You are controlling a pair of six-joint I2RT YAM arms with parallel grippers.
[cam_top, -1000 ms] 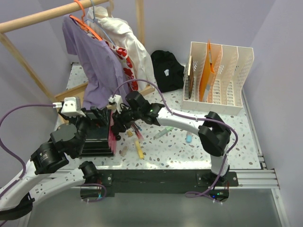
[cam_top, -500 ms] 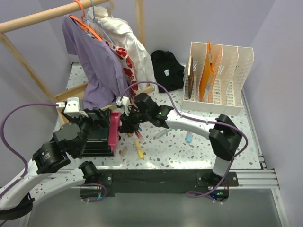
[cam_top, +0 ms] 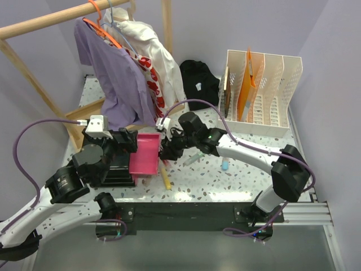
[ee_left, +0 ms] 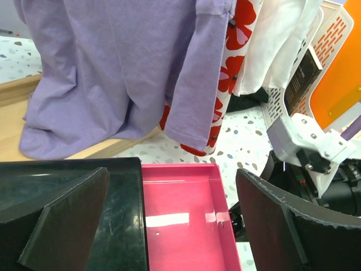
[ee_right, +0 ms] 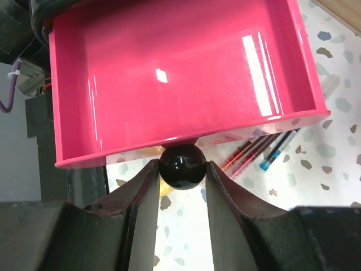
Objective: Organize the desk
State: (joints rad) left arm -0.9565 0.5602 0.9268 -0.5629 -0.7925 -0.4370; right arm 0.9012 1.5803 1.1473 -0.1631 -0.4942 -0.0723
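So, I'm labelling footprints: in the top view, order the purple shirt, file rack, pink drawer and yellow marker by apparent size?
1. Purple shirt and file rack: roughly alike, and the shirt hangs nearer the camera, so they are left unranked.
2. Pink drawer.
3. Yellow marker.

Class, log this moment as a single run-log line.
right gripper: shut on black knob | pink drawer: open, empty | left gripper: open at black drawer unit | pens: loose on desk
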